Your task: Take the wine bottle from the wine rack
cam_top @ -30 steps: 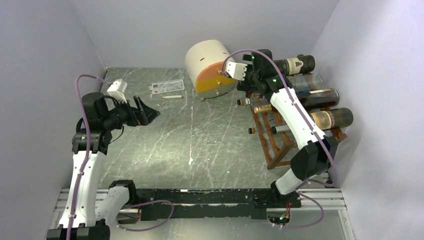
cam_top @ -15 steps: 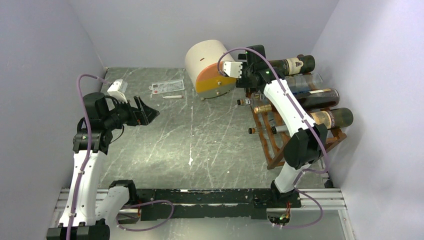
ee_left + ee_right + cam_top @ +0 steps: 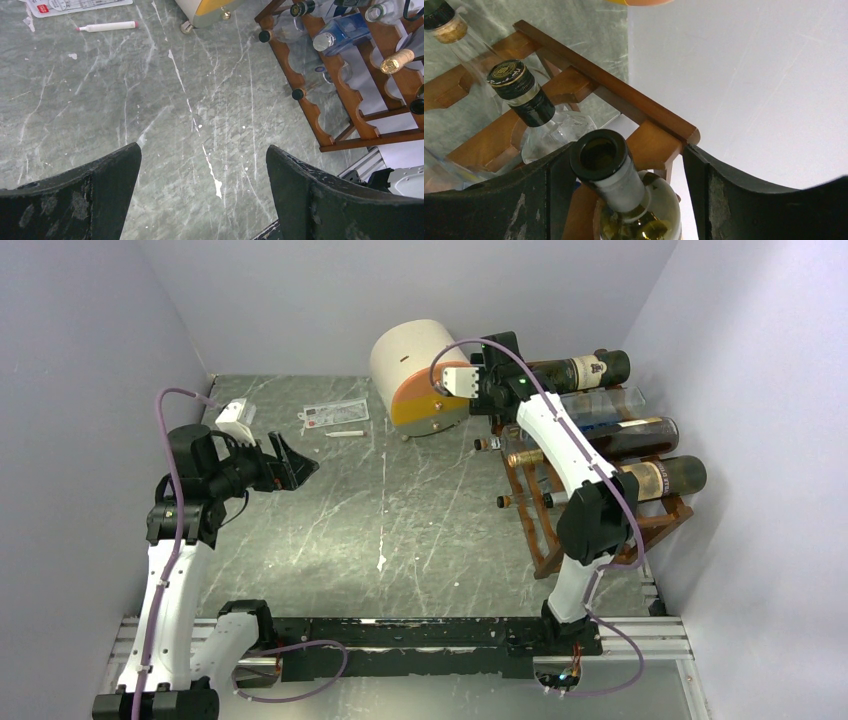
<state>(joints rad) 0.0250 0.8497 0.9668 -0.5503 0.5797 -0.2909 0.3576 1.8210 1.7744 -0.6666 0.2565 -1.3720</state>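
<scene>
Right end effector [image 3: 629, 150]: jaws open, set to either side of the neck of the wine bottle [image 3: 602, 156]. The left finger [image 3: 539, 200] sits right against the neck; the right finger [image 3: 734, 200] stands apart from it with a clear gap. No clamping grip is evident.

Wine bottle: lies on the top tier of the wine rack [image 3: 624, 95], at the far end, its open dark mouth toward the wrist camera and a pale band around the neck. It rests on the rack.

Adjacent items on the rack: a clear bottle with a black and gold cap [image 3: 516, 90] just beside the wine bottle, and a cork-stopped clear bottle [image 3: 444, 22] further along. The rack stands at the right side of the grey marbled surface [image 3: 400, 530], close to the right wall.

Left end effector [image 3: 202, 150]: jaws wide open, holding nothing, raised above the surface on the left side, well apart from the rack.

Other items: a round cream and orange box [image 3: 415, 370] just left of the rack's far end; a white marker [image 3: 107, 26] and a printed sheet [image 3: 75, 5] near the back.
</scene>
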